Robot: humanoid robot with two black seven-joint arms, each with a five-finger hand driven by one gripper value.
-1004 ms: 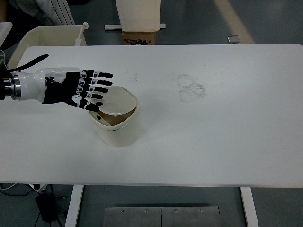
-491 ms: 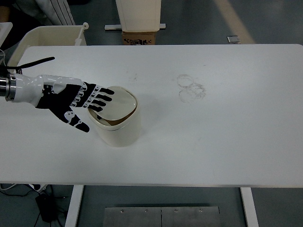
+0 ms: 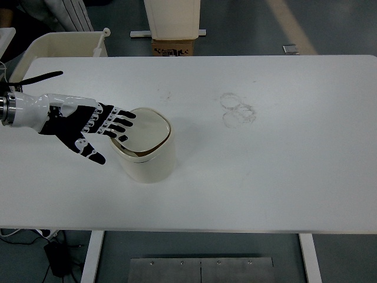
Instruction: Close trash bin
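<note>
A: Since the earlier frame, the left hand (image 3: 79,125) has been drawn slightly back leftward; fingertips (image 3: 122,125) are now seen at the left rim of the trash bin (image 3: 148,144).

B: Hand state?

A: Fingers spread flat, nothing grasped. The bin is stood left of centre on the table (image 3: 265,171), immediately right of the hand. Its swing lid (image 3: 146,127) is judged slightly tilted, so pressing rightward and down may be required.
</note>
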